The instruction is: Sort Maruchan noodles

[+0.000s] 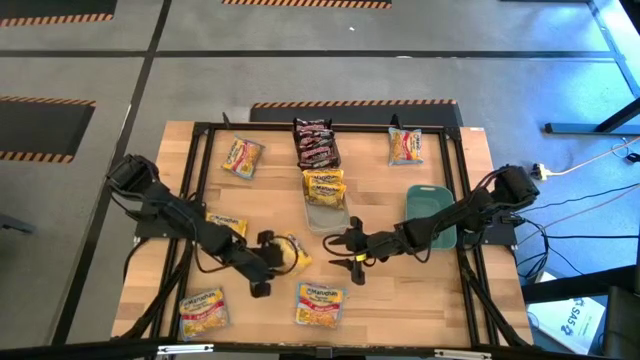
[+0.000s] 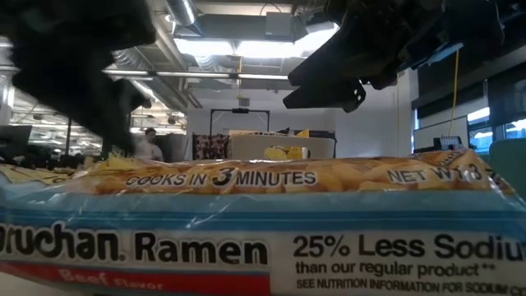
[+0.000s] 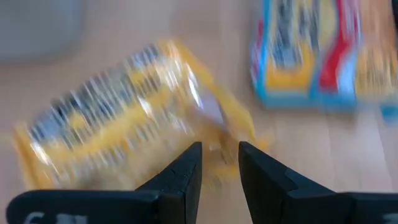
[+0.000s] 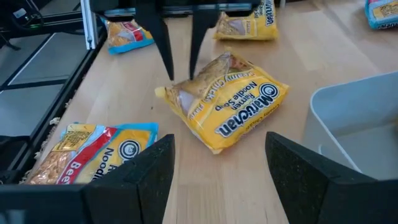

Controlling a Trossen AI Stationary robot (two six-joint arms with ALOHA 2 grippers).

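Hands: left hand point(image 3: 221, 158) hovers over one yellow packet point(image 4: 230, 106); right hand point(image 1: 342, 252) spread near that packet.

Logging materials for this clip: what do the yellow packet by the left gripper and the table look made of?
Yellow packet: apparently thin glossy plastic film, crinkled, with glare on its folds. Table: pale wood, matte, by its visible grain; probably unvarnished.

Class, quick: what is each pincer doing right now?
Left pincer: slightly open, holding nothing, over the yellow packet.
Right pincer: open, holding nothing, facing that packet.
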